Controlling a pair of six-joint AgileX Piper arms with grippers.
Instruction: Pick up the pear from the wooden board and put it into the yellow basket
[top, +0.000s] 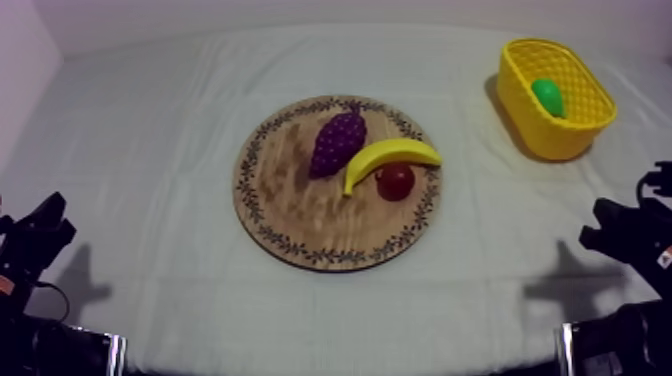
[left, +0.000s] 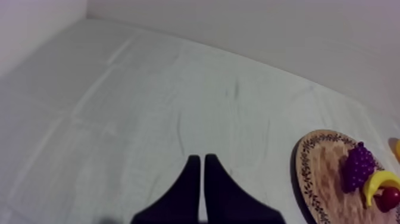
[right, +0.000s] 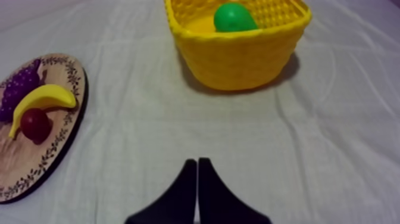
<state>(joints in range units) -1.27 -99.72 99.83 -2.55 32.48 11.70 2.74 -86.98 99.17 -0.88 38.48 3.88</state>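
Where the arms sit: both low at the near edge of the worktop (top: 150, 150), the left arm at the near left corner and the right arm at the near right corner.
Left gripper (left: 199, 159): closed on nothing, its two black fingers lying together as a narrow wedge. It is over bare grey-white cloth.
Right gripper (right: 196, 162): also closed on nothing, with the fingers pressed together in a wedge. It is over bare cloth, well apart from the fruit.
Pear (right: 234, 16): green, lying inside the yellow basket (top: 545, 135) with its top level with the rim. Neither gripper touches it.
Yellow basket, position: upright at the far right of the worktop, ahead of the right gripper and well apart from the board.
Wooden board (top: 300, 210): round with a patterned rim, lying flat at mid-worktop between the two arms.
Grapes (top: 337, 142): a purple bunch on the far half of the board, just beside the banana.
Banana (top: 390, 155): yellow and curved, lying across the right half of the board with one end by the grapes.
Small red fruit (top: 395, 181): near the board's right rim, tucked under the banana's curve. It appears to touch the banana.
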